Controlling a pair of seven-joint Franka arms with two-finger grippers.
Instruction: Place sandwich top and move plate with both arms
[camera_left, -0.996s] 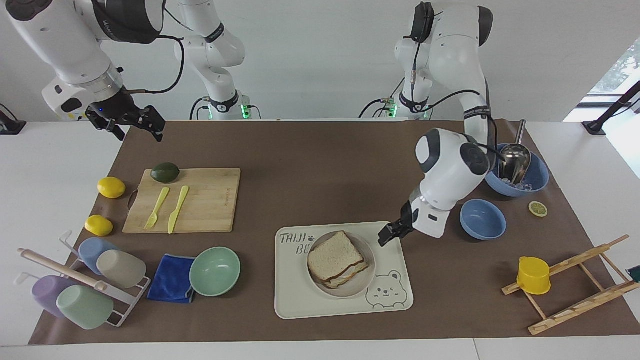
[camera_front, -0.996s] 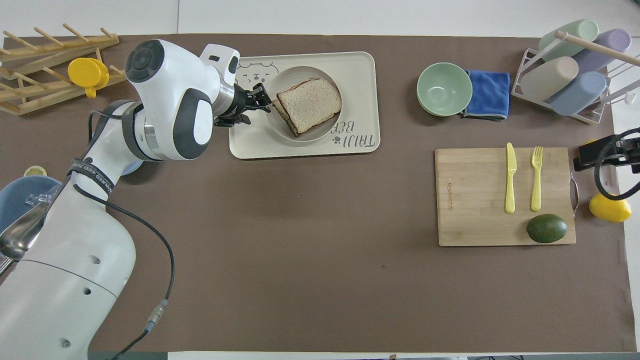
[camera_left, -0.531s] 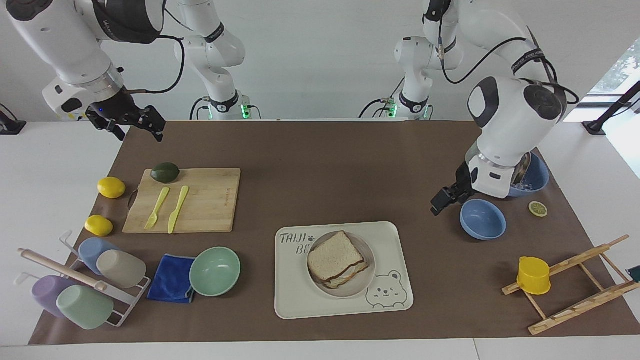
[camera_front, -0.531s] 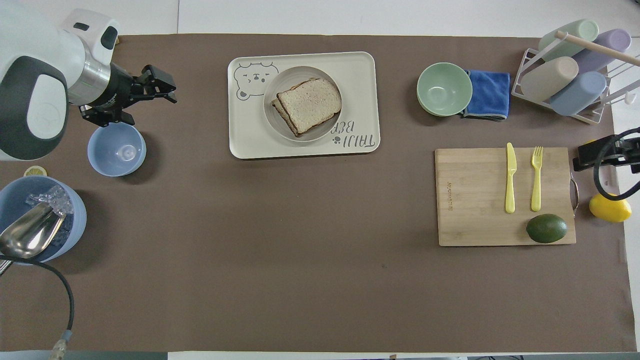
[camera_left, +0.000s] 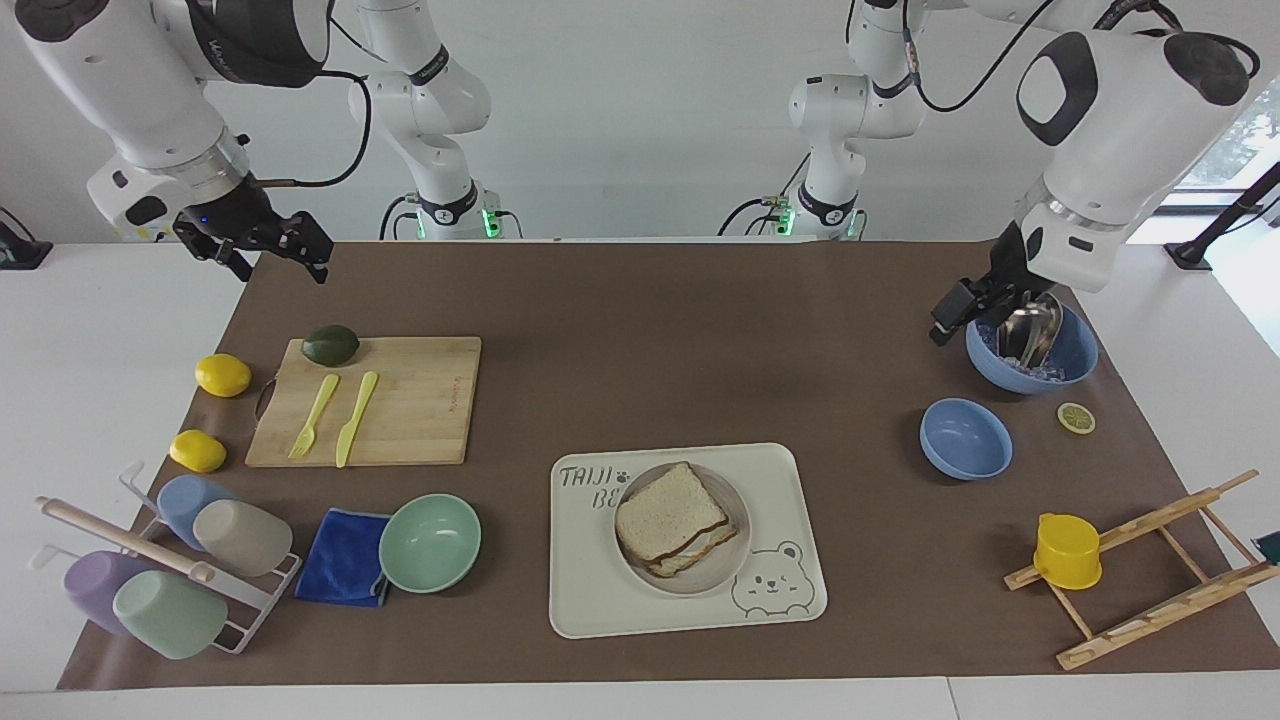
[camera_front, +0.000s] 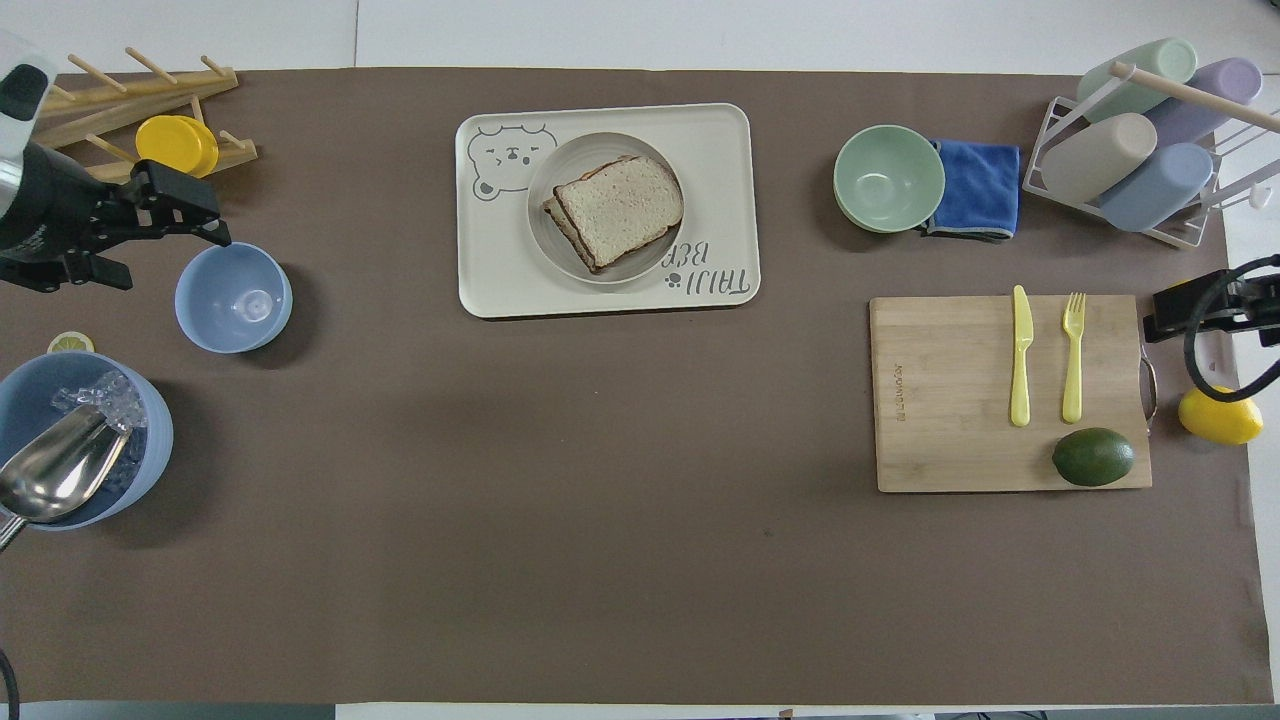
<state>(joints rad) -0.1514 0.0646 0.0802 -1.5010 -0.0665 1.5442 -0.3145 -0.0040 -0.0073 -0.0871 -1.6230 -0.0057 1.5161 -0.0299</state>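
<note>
The sandwich top (camera_left: 668, 510) (camera_front: 620, 205), a pale speckled slice with a brown crust, lies on the lower slices of the sandwich on the small round plate (camera_left: 727, 568) (camera_front: 572, 160). The plate sits on the cream bear tray (camera_left: 600, 600) (camera_front: 715, 140). My left gripper (camera_left: 950, 318) (camera_front: 165, 245) hangs open and empty in the air, well away from the plate, beside the large blue bowl (camera_left: 1075, 360) with the scoop. My right gripper (camera_left: 280, 262) (camera_front: 1160, 318) waits open and empty, raised over the mat's edge by the cutting board (camera_left: 400, 400).
A small blue bowl (camera_left: 965, 438), a lemon slice (camera_left: 1076, 417) and a wooden rack with a yellow cup (camera_left: 1067, 550) stand at the left arm's end. Mint bowl (camera_left: 430, 542), blue cloth, cup rack (camera_left: 160, 570), lemons, avocado, knife and fork are at the right arm's end.
My left gripper has drawn back from the plate's rim, risen and swung toward its own end of the table. The sandwich stays on the plate. The right arm has not moved.
</note>
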